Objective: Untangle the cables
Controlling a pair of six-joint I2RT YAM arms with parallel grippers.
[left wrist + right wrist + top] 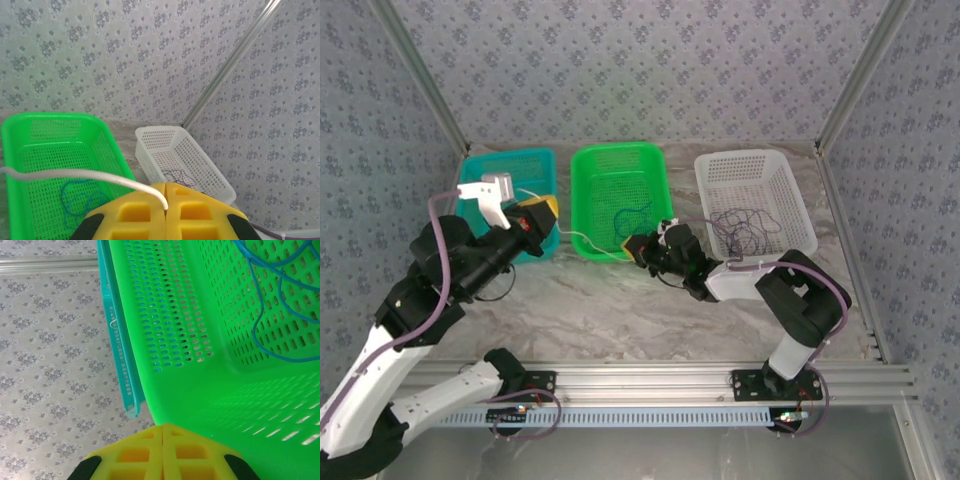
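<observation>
Above the right rim of the teal plastic mesh basket (510,153), the left gripper (165,192) is clamped shut on the thin whitish cable (75,173). That cable runs right to the near corner of the green plastic mesh basket (618,148), which holds the looped thin blue cable (635,215). The right gripper (163,432) there is closed too, on the same cable. Draw the whitish cable slowly leftward, lifted clear of the green rim; the thin dark cable (745,225) lies apart in the white plastic mesh basket (745,155).

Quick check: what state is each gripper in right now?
Left gripper: closed, pinching the white cable.
Right gripper: closed, beside the green basket; the white cable between its fingers.
</observation>
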